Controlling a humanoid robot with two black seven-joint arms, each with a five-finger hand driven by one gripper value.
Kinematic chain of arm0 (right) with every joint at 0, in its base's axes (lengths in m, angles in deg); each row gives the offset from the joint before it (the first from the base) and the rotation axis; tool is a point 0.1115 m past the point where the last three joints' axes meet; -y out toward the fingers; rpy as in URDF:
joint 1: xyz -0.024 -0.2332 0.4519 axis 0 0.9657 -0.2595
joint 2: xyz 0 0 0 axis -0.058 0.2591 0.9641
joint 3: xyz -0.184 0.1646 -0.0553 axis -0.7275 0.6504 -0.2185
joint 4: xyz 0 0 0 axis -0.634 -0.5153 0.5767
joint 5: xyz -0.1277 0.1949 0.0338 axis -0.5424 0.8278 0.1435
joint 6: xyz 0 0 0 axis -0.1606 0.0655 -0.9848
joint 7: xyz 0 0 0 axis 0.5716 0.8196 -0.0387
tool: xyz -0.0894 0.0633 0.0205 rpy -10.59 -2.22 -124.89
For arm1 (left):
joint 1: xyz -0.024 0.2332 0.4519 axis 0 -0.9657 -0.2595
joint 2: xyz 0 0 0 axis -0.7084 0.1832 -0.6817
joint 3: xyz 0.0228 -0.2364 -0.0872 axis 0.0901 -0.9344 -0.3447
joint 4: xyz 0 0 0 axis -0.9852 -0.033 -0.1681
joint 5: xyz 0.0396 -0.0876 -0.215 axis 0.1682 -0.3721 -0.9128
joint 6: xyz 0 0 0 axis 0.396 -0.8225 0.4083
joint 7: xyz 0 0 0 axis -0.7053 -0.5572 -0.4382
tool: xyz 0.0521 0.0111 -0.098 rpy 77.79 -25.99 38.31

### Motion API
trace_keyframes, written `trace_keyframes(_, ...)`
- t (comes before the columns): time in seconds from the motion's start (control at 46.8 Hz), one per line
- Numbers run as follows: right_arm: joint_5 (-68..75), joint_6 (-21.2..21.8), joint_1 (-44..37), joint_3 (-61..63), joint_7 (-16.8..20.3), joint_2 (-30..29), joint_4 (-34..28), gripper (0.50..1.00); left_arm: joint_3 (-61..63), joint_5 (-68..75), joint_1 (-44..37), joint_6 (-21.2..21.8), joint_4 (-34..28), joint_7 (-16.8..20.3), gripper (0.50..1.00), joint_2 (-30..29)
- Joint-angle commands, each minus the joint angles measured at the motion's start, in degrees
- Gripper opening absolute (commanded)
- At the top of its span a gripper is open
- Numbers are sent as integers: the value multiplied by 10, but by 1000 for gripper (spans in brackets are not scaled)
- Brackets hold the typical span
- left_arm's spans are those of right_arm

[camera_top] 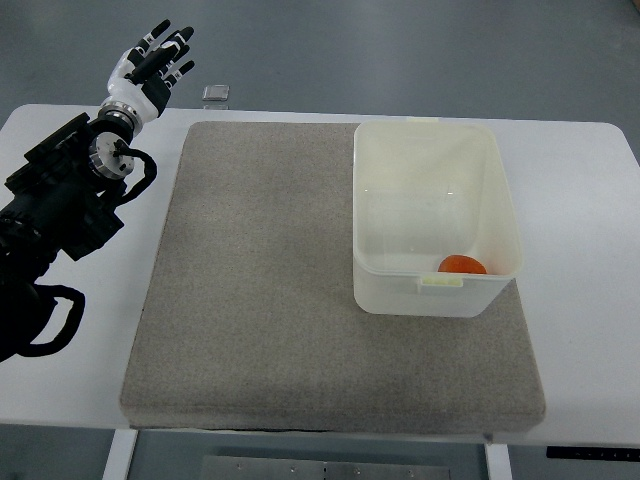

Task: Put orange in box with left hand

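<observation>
An orange lies inside the translucent white box, down in its near right corner. The box stands on the right half of a grey mat. My left hand is far from it, raised past the table's far left corner, with its fingers stretched out and holding nothing. The black left arm runs in from the left edge. No right arm shows.
The mat covers most of a white table. A small grey square object lies on the floor just beyond the table's far edge, near the left hand.
</observation>
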Motion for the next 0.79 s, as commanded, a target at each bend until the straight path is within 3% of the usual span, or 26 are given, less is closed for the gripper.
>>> trace_keyframes(0.0,0,0,0,0,0,0,0,926,-1,-2,-8,-24,0,15,861,5)
trace_keyframes(0.599,0,0,0,0,0,0,0,926,-1,-2,-10,-44,-1,25,887,-8)
trace_keyframes(0.77,1,0,0,0,0,0,0,926,-1,-2,-8,-45,-1,25,919,-9)
